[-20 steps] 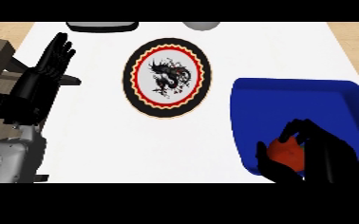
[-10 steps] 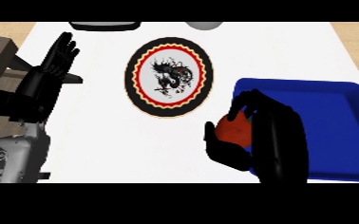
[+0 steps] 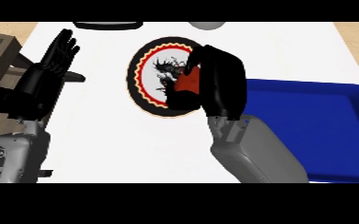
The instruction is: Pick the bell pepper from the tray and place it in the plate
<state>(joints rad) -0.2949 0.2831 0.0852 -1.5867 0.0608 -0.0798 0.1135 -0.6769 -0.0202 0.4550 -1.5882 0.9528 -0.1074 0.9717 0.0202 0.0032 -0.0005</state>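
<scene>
White counter (image 3: 105,137) — right hand (image 3: 221,83) around bell pepper (image 3: 188,83), seemingly over plate (image 3: 147,83).

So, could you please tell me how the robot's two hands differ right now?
The right hand is curled round the red bell pepper over the plate; the left hand holds nothing. The right hand's fingers are bent, the left hand's straight and pointing up. The right hand sits mid-counter, the left rests near the left edge. Both are black on grey forearms.

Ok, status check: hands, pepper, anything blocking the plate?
Right hand shut on the bell pepper, over the plate. Left hand open, resting at left. Nothing seen blocking the plate; tray at right.
</scene>
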